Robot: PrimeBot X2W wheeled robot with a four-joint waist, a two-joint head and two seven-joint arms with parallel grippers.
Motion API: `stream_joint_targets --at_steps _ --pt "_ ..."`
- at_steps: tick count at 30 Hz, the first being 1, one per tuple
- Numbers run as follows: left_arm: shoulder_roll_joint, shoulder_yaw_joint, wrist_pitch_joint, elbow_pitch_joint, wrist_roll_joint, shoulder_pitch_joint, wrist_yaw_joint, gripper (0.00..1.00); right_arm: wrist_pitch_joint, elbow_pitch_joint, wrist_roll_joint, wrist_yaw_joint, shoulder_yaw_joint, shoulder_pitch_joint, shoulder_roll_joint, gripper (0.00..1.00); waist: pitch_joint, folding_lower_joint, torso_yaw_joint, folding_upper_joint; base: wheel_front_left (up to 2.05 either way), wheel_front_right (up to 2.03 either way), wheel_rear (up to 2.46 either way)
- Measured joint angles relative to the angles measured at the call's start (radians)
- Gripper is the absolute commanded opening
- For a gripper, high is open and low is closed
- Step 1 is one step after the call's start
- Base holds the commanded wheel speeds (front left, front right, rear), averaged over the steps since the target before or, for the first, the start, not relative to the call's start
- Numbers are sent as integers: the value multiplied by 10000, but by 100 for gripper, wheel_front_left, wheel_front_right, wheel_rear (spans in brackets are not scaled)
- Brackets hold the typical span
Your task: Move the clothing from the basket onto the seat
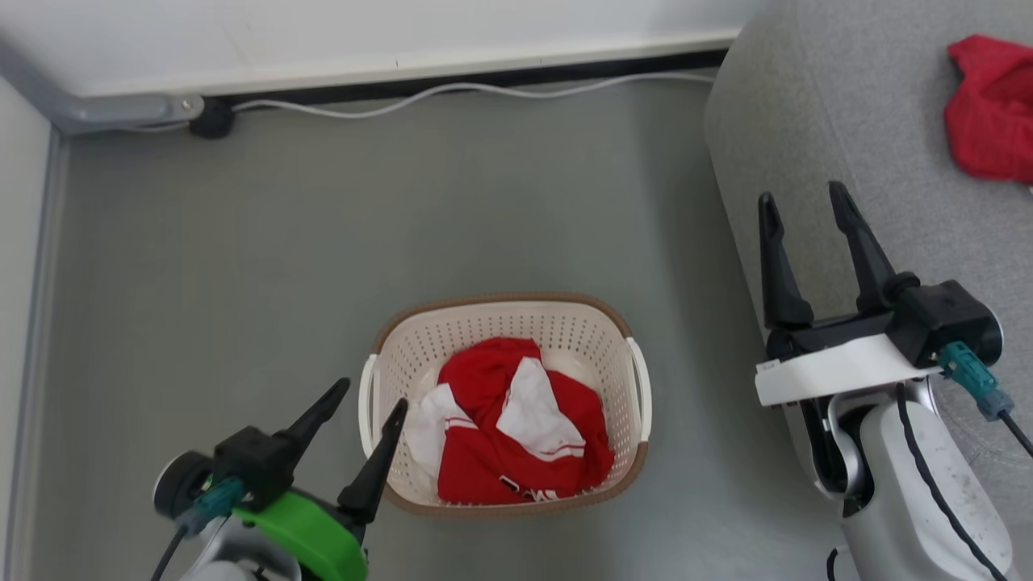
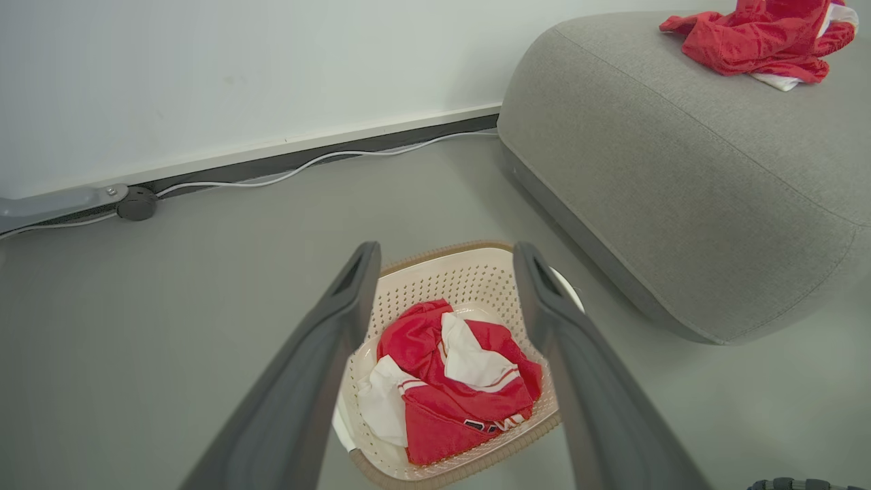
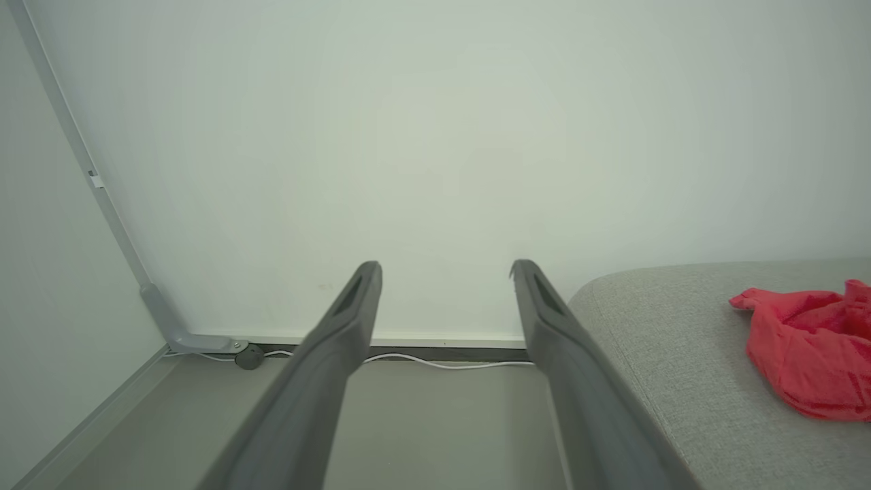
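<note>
The only writing here is a dark strip with white letters along the lower edge of the clothing (image 1: 516,428). It is too small and crumpled to read in the head view or the left wrist view.

The clothing, red with white panels and striped trim, lies bunched inside the basket (image 1: 500,311), low in the centre of the head view. The left gripper (image 1: 372,394) sits at the lower left of that frame with a green cuff (image 1: 311,537) behind it. Its fingers are spread and hold nothing, and one tip shows over the basket's left rim, beside the left of the handles (image 1: 368,403). The clothing lies just right of that tip, and I can't see any finger touching it. In the left wrist view the heap shows in the gap between the two fingers, below their tips.

The right gripper (image 1: 800,194) is at the right of the head view, its fingers parted and empty. It shows against the edge of the seat (image 1: 847,121) and is well apart from the basket.

By my count there is one basket with two white handles, one seat and two grippers. There are two red garments, the one in the basket and a second red garment (image 1: 993,105) lying on the seat at the upper right. One white cable (image 1: 452,90) runs along the foot of the wall (image 1: 363,32) across the grey floor (image 1: 242,242).
</note>
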Motion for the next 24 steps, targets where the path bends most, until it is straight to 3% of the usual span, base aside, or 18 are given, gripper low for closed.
stream_joint_targets --at_steps 11,24 --pt "82 -1089 1225 -119 539 -1810 -109 100 0 -468 6 -92 224 -859 19 100 1550 0 -196 0 0 0 0" --pt "449 -1469 2581 171 840 -3335 -188 100 -2 -1427 0 -253 571 -2296 31 100 3368 1 -752 0 0 0 0"
